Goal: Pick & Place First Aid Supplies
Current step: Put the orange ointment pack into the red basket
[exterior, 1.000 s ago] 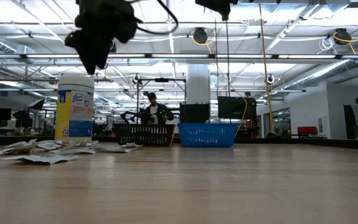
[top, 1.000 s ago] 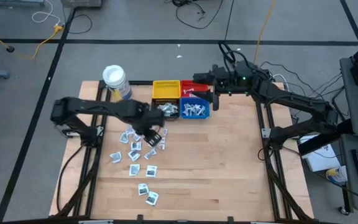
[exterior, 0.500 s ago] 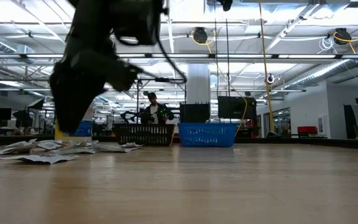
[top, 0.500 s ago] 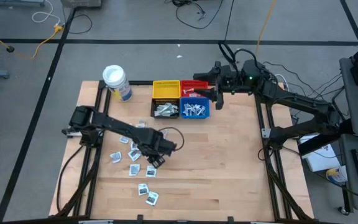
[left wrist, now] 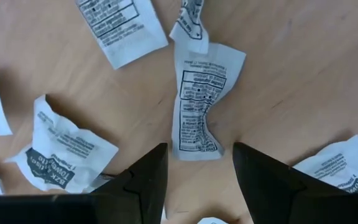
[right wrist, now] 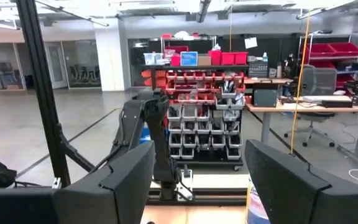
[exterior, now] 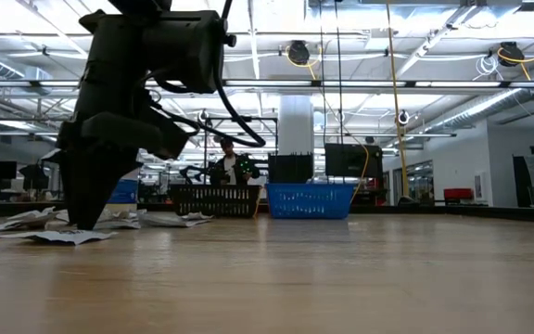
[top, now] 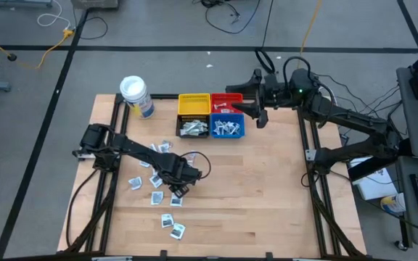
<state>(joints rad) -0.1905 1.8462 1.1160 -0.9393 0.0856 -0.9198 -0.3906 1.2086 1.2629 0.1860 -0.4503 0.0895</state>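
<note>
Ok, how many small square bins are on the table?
4, clustered two-by-two: yellow bin and red bin in one row, black bin and blue bin beside them.

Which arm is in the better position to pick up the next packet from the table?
Left. Its end effector hangs open directly over a crumpled packet in the scattered pile. The right end effector waits beside the bins, away from any loose packet.

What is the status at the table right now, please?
Left gripper open, low over a crumpled packet on the table. Right gripper open, waiting beside the bins. Other packets close around the target.
</note>
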